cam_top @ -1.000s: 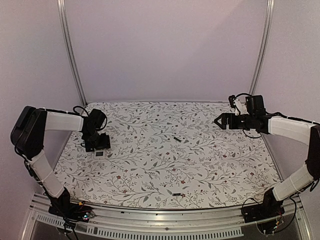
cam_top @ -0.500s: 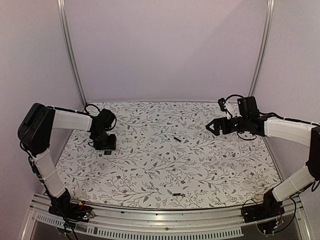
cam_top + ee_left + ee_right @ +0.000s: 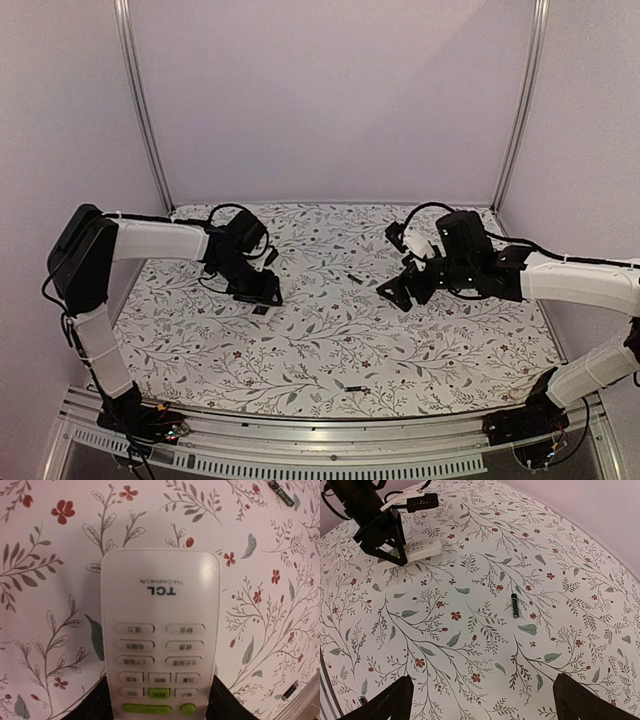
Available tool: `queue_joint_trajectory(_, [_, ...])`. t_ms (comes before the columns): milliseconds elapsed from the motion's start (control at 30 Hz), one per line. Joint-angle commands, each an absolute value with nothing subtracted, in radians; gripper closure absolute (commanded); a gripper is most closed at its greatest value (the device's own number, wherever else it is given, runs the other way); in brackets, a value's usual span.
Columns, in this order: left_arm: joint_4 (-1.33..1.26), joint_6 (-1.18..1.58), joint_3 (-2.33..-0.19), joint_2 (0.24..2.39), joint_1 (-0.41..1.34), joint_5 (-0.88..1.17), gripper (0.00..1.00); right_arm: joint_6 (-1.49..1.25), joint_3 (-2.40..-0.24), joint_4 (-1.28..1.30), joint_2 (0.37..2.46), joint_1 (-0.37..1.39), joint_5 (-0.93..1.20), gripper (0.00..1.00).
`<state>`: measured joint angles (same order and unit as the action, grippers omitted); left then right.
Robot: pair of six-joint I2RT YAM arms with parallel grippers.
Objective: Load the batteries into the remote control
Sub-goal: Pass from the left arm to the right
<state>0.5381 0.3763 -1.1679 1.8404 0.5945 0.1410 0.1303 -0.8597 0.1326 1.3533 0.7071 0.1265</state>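
The remote control [image 3: 160,630] is white, face up, with green buttons near my left gripper [image 3: 159,702], which is shut on its sides. The right wrist view shows the same remote control [image 3: 420,549] held just above the floral cloth under the left gripper [image 3: 382,532]. One battery [image 3: 354,278], a thin dark stick, lies at mid-table. It shows as the battery [image 3: 514,605] ahead of my right gripper [image 3: 482,702], which hangs open above the cloth, holding nothing. A second battery [image 3: 352,388] lies near the front edge.
A floral cloth [image 3: 330,340] covers the table. Metal posts [image 3: 140,110] stand at the back corners and a rail [image 3: 320,440] runs along the front. Pale walls close in the sides and back.
My left gripper has closed on the remote control and carried it right, toward the middle. My right arm has swung left toward the mid-table battery, staying open.
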Motion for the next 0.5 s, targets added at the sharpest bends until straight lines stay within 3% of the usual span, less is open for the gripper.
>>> queue_joint_trajectory(0, [0.597, 0.359, -1.202, 1.787, 0.624, 0.41, 0.84, 0.248, -0.811, 0.11, 1.305, 0.843, -0.049, 0.01])
queue_joint_trajectory(267, [0.734, 0.344, -1.233, 1.733, 0.706, 0.631, 0.87, 0.508, -0.838, 0.122, 1.32, 1.149, -0.242, 0.07])
queue_joint_trajectory(467, [0.817, 0.307, -1.281, 1.727, 0.795, 0.725, 0.89, 0.622, -0.934, 0.212, 1.397, 1.274, -0.305, 0.1])
